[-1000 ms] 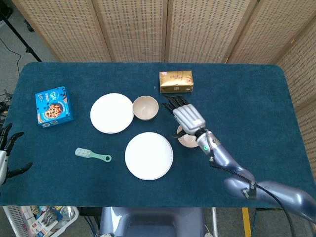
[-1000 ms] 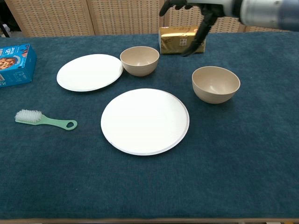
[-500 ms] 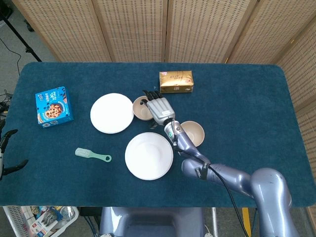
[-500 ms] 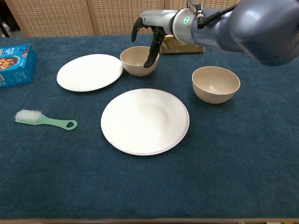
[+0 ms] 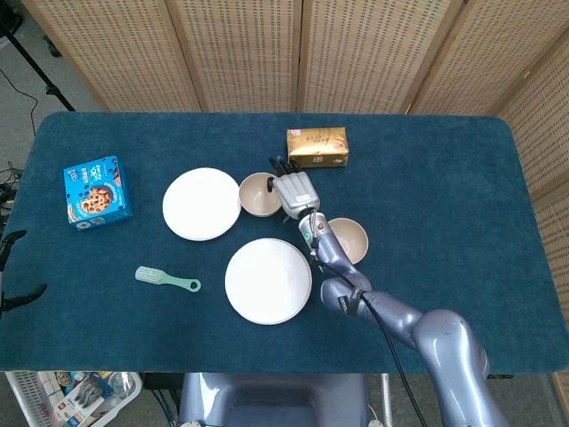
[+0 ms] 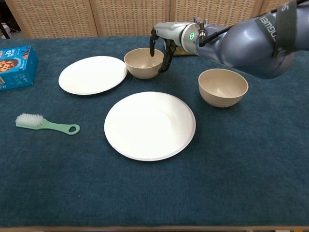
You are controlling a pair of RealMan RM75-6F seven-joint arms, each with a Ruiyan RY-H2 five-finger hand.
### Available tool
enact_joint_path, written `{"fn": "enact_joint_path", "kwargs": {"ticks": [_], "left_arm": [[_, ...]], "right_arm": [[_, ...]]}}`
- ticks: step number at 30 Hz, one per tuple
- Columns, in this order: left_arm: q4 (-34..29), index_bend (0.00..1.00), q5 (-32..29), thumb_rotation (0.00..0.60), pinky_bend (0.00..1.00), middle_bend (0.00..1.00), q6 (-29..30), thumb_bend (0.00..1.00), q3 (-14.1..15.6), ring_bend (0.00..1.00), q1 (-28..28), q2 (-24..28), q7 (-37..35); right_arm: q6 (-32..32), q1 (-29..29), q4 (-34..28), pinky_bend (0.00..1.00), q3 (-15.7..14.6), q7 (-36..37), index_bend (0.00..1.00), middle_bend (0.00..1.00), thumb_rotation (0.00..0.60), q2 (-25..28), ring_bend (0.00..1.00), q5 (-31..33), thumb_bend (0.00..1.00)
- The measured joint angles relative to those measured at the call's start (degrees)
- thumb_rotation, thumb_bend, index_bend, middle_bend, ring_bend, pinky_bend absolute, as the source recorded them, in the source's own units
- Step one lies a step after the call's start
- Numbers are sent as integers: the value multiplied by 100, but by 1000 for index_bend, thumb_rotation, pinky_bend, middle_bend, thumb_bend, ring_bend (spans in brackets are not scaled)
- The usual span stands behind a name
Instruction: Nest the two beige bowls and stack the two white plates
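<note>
Both views are brightly and evenly lit by soft light from above, with only faint, short shadows under the bowls and plates. The white plate (image 6: 150, 125) reads close to overexposed, its ribbed rim barely visible. The metallic arm (image 6: 251, 36) carries mild sheen and looms large and slightly soft in the chest view. Focus is otherwise sharp; the head view shows slight wide-angle bending at the table (image 5: 462, 178) edges.
</note>
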Motion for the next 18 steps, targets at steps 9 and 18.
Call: {"fn": "enact_joint_path", "kwargs": {"ticks": [9,18], "left_arm": [[25,199,-63,600,0,0,-8,18,-48,0,-6,6,-46],[58,199,-111,600,0,0,-63,18,-63,0,-24,-2,-67]], "right_arm": [[-202,17,572,0,11,649,554,20,600,-292,0,-485,470],[-131,-41,926,0,-29,1173,647,38,600,-455,0,-1021,516]]}}
